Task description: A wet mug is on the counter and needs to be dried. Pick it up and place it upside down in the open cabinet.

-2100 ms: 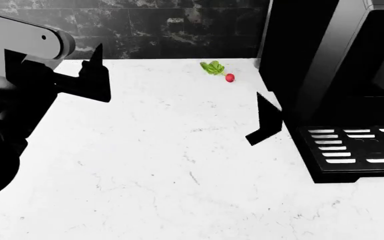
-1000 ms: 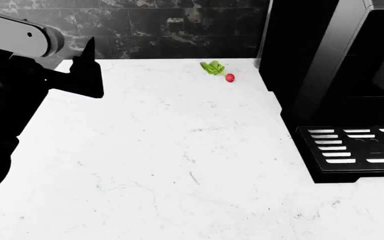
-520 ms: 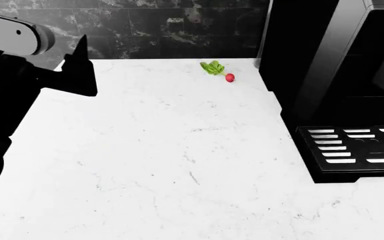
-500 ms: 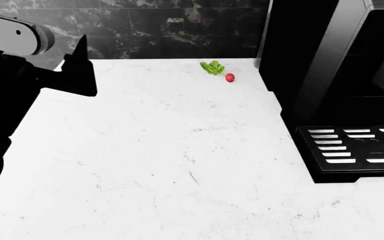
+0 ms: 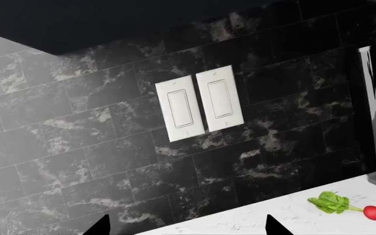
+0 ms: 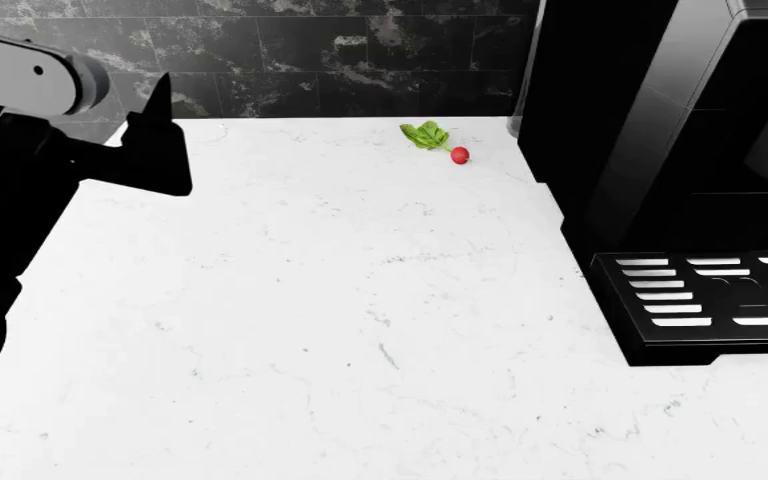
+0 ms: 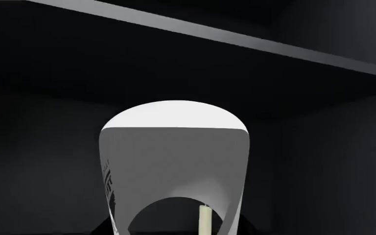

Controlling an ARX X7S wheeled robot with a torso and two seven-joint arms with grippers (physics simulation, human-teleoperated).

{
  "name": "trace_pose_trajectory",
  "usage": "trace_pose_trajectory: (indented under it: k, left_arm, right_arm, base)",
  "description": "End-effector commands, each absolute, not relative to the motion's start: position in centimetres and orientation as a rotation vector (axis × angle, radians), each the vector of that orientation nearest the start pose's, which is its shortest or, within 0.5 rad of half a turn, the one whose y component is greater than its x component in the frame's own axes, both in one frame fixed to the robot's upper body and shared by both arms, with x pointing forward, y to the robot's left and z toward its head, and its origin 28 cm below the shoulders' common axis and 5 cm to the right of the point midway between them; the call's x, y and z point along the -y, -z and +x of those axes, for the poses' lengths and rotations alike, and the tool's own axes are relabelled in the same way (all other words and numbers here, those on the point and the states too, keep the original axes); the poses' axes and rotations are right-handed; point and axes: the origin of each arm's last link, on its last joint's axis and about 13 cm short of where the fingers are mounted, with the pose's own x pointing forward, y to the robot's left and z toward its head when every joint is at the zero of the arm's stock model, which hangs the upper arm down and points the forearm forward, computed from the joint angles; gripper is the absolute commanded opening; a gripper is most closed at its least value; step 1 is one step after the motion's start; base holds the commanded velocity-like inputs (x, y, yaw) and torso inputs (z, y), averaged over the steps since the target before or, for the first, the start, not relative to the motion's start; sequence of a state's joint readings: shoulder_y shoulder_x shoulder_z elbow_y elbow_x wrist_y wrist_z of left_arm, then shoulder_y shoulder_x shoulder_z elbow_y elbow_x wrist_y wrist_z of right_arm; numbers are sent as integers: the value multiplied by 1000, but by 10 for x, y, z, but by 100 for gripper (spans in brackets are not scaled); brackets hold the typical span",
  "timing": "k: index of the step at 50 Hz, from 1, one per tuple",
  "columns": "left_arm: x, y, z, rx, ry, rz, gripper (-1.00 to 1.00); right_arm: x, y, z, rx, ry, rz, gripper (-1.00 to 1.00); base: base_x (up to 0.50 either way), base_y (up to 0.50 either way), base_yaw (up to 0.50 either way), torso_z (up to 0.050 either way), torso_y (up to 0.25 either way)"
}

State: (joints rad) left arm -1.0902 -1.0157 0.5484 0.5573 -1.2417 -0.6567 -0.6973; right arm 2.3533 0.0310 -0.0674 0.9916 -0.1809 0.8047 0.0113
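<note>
White mug [image 7: 174, 161] close beneath dark cabinet [image 7: 195, 63] — counter [image 6: 357, 300] open.

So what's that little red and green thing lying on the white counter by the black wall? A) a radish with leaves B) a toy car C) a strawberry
A: the radish is a small round red root with green leaves attached, lying on the counter near the wall tiles.

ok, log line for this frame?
mug: off counter, at right claw, dark cabinet interior behind | left claw: raised, empty | radish: on counter
</note>
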Motion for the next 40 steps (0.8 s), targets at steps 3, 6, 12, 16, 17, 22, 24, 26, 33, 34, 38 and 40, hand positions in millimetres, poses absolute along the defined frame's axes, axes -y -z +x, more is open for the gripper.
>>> trace_pose_trajectory:
  k: [3, 6, 12, 16, 17, 22, 24, 26, 33, 34, 38, 40]
  left_arm:
    - [-272, -292, 235, 250, 45, 235, 100]
    - [-271, -293, 235, 250, 45, 234, 100]
    - [-274, -294, 232, 250, 30, 232, 100]
    - [-276, -294, 231, 251, 22, 229, 100]
    - [-276, -294, 231, 251, 21, 227, 100]
    - [-278, -295, 230, 249, 10, 225, 100]
    - [-278, -295, 230, 249, 7, 226, 100]
    - [-279, -295, 230, 248, 1, 225, 100]
    - [-283, -294, 229, 247, -19, 218, 100]
    - [-284, -294, 229, 247, -21, 217, 100]
    - [-286, -293, 229, 246, -28, 211, 100]
    - [-286, -292, 230, 246, -30, 210, 100]
  right_arm:
    - [115, -593, 283, 539, 259, -166, -100]
    - [114, -592, 285, 535, 263, -173, -100]
    - [110, -592, 285, 534, 260, -188, -100]
    - [107, -592, 286, 536, 259, -199, -100]
    - [106, -591, 287, 536, 259, -199, -100]
    - [106, -587, 294, 521, 260, -191, -100]
    - [107, -586, 296, 515, 262, -187, -100]
    - [107, -585, 298, 510, 260, -186, -100]
    - [102, -586, 296, 516, 244, -198, -100]
    - [101, -586, 296, 518, 242, -200, -100]
    - [97, -587, 295, 526, 231, -208, -100]
    - [95, -587, 294, 531, 226, -210, -100]
  base:
    - [0, 0, 0, 0, 0]
    - [0, 0, 0, 0, 0]
    - [0, 0, 0, 0, 0]
    - [0, 0, 0, 0, 0]
    - [0, 0, 0, 0, 0]
    - [0, 0, 0, 0, 0]
    - [0, 0, 0, 0, 0]
    - [0, 0, 0, 0, 0]
    - [0, 0, 0, 0, 1]
    - [0, 0, 0, 0, 0]
    - [0, 0, 0, 0, 0]
    - [0, 0, 0, 0, 0]
